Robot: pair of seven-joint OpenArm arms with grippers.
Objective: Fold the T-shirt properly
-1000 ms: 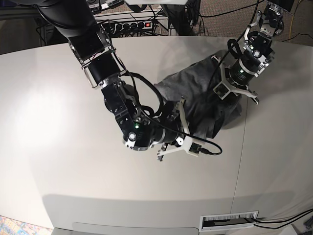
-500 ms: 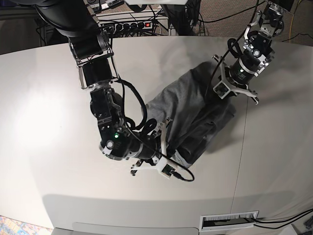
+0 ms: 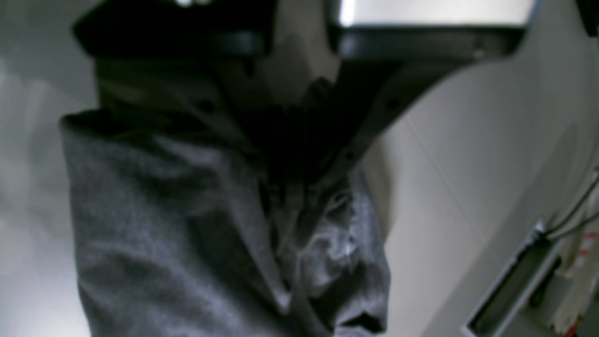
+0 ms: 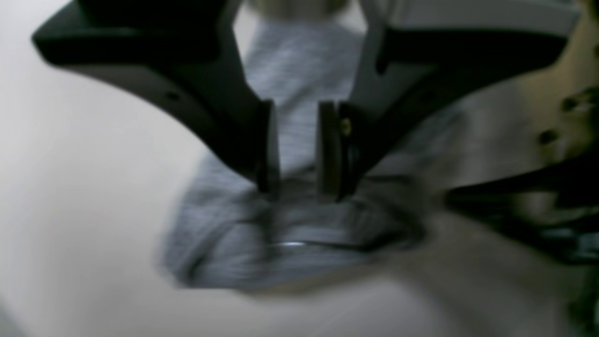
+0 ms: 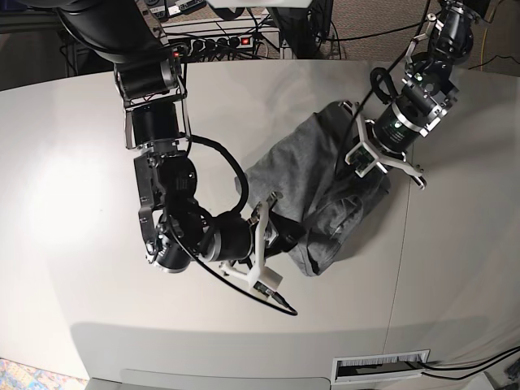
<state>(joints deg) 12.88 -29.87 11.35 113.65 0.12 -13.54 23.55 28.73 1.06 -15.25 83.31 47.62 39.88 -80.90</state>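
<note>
T-shirt (image 5: 313, 175): grey, bunched and creased on the pale table (image 5: 73, 162), stretched between the two arms on the right half of the base view; one edge hangs loose near the seam in the tabletop
Right claw (image 4: 297, 187): low over the table at the shirt's near corner; fingers (image 4: 266, 145) drawn close with a narrow gap, grey cloth lying in that gap; not pinching the T-shirt
Left claw (image 5: 367, 162): at the shirt's far end; cloth gathered up against it in its wrist view; too dark and blurred there, so cannot tell whether it grips
</note>
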